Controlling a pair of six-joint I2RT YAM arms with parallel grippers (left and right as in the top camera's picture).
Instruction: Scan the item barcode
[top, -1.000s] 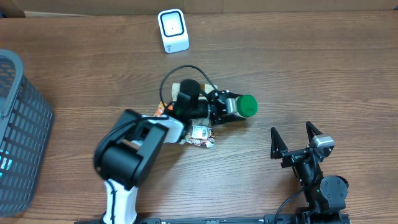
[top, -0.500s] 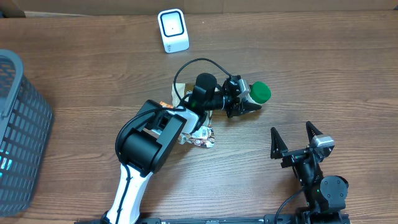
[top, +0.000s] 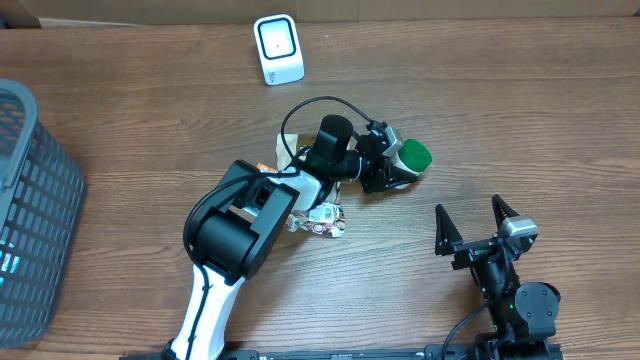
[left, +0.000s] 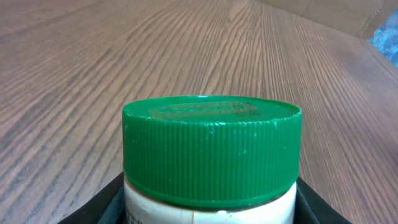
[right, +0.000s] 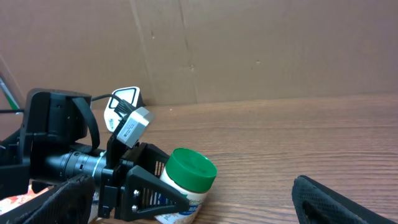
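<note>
At 5 o'clock the right end effector (top: 478, 222) stands spread and empty, while near the middle of the bench (top: 540, 100) the left end effector (top: 392, 170) pinches the white body of the green-capped bottle (top: 414, 155), probably light, rigid, slick plastic best held there, with the scanner (top: 278, 48) at 12 o'clock.

Overhead: hangs above the table (top: 520, 90) and faces straight down, far from the bottle (top: 405, 160), which sits near the middle of its view.
Left wrist: right up against the bottle, its green cap (left: 211, 146) filling the lower half, facing out over the cap across the wood.
Right wrist: low over the table, well apart from the bottle, facing it side-on with a cardboard wall (right: 249, 50) behind.
Shared by all three: the bottle's green cap.
Shared by overhead and right wrist: the left arm (top: 240, 220) beside the bottle.
</note>
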